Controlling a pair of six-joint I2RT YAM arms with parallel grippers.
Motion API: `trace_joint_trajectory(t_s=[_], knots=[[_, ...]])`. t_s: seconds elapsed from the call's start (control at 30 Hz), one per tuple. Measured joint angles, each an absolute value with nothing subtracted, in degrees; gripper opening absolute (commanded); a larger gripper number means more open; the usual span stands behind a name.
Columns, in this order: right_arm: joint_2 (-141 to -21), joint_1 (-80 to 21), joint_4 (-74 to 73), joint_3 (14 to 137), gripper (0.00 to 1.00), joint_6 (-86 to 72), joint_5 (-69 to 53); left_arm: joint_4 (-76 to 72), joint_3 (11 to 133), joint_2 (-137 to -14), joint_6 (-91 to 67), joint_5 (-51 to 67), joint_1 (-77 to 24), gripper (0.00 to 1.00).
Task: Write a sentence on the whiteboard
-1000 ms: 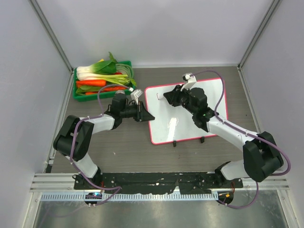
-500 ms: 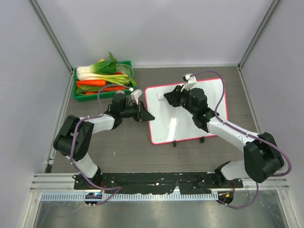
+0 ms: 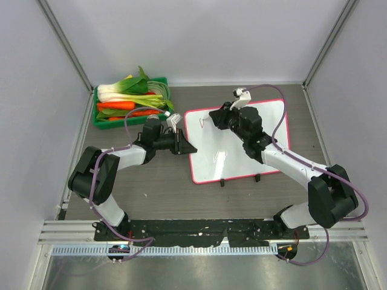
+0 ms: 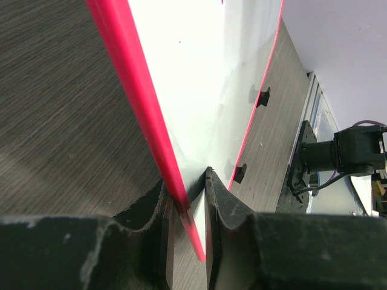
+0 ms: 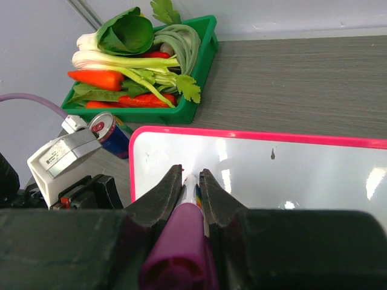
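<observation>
The whiteboard stands tilted on the table, white with a pink-red frame, and also shows in the left wrist view and the right wrist view. My left gripper is shut on the frame of its left edge. My right gripper is over the board's far left corner, shut on a marker with a purple end, tip pointing forward at the board. No sentence shows on the board. I see only a small dark mark and a short red-pink stroke.
A green crate of vegetables stands at the far left, also in the right wrist view. A blue and red can stands between crate and board. The board's two black feet point to the near edge.
My right gripper has moved a little toward the board's far edge with the marker in it. The left gripper and the board have not moved.
</observation>
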State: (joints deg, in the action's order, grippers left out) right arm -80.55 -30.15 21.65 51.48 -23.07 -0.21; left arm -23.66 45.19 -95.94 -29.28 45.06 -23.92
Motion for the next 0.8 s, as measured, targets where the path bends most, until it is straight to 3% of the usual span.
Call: trace_joint_trajectory(t_s=[0.8], knots=[[-78.4, -30.2, 21.1, 48.8, 0.01, -22.9, 0.9, -23.0, 45.6, -96.2, -29.2, 45.0, -24.0, 0.00]])
